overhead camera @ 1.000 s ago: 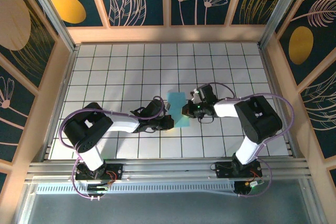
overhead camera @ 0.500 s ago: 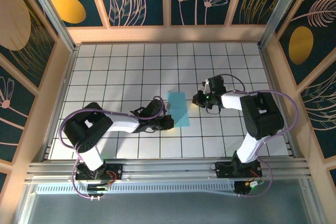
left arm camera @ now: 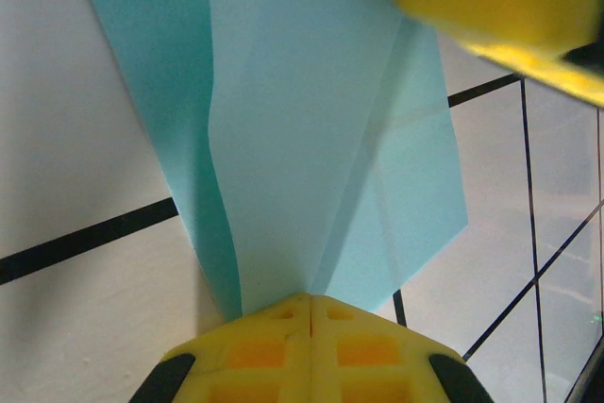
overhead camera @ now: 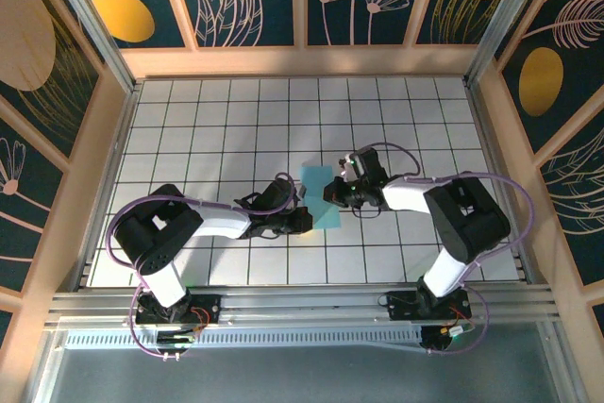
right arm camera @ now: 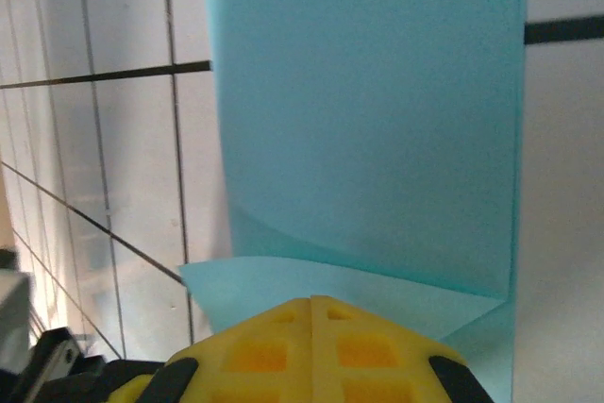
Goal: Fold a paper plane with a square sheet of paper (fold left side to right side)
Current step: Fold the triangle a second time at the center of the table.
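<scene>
Square sheet of paper (overhead camera: 315, 182) lies between left pincer (overhead camera: 306, 221) and right pincer (overhead camera: 331, 196).

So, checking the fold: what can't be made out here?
Top view: creases on the light-blue folded paper sheet too small; right hand covers its right edge.
Left wrist: the left hand hides the sheet's near tip; far end cut off.
Right wrist: near edge behind the right hand; far end cut off.

square sheet of paper (left arm camera: 311, 120): thin, matt, smooth, faintly creased; left gripper (left arm camera: 311, 304): yellow plastic, matt; table (overhead camera: 217, 120): smooth, slight sheen; front rail (overhead camera: 302, 304): bare ribbed metal
</scene>
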